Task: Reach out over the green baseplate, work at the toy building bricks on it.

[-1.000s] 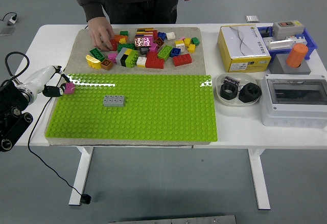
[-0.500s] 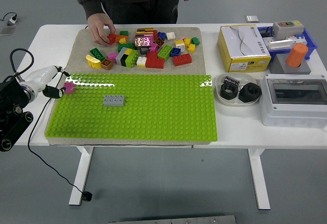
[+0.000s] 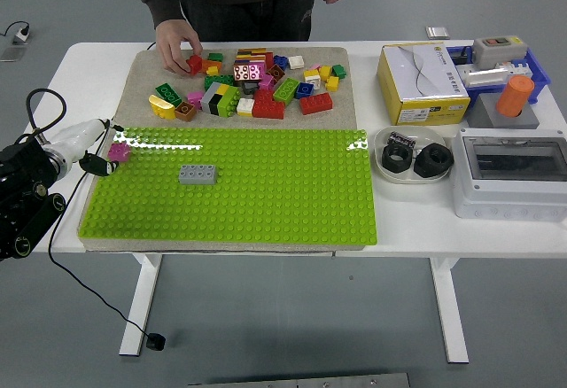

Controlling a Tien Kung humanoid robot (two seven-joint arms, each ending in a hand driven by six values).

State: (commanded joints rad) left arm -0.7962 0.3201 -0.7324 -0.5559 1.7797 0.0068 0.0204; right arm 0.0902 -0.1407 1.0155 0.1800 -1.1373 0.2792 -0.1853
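Moved: left hand [image 3: 89, 144] pulled slightly back right, pink brick [image 3: 119, 151] same spot
Fingers: open beside pink brick at green baseplate [image 3: 266, 202] left edge
Grey brick [image 3: 198, 174]: on baseplate
Person's hand [image 3: 177, 44]: on red brick [image 3: 195, 64]

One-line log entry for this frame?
left hand: at baseplate left edge, beside pink brick | grey brick: mounted | person's hand: on red brick

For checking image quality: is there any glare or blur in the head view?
Head view: white glare streaks on the green baseplate along its far edge and far right corner; the bricks and the left hand look sharp, with no motion blur.
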